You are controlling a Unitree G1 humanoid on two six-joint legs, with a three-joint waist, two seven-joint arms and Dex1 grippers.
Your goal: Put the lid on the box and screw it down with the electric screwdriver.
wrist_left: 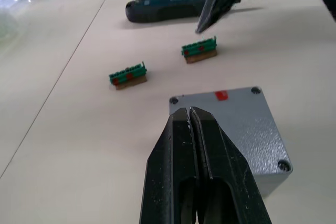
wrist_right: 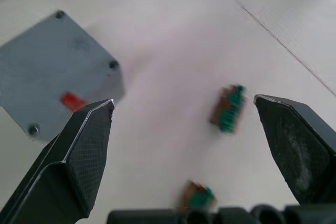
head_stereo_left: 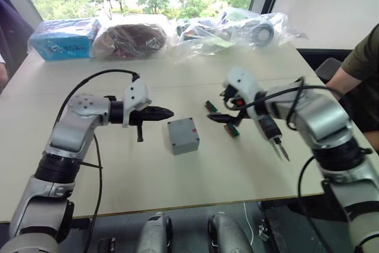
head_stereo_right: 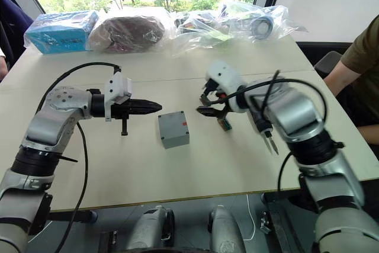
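Our left fingers are pressed together, our right fingers spread wide and empty; the screwdriver, rigid and likely smooth, we'd grip mid-barrel.

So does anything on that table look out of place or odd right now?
Nothing spilled or damaged. The box sits with its lid on, slightly turned against the table edge. Two green connector blocks lie loose beside it, and the electric screwdriver lies flat beyond them, ungripped.
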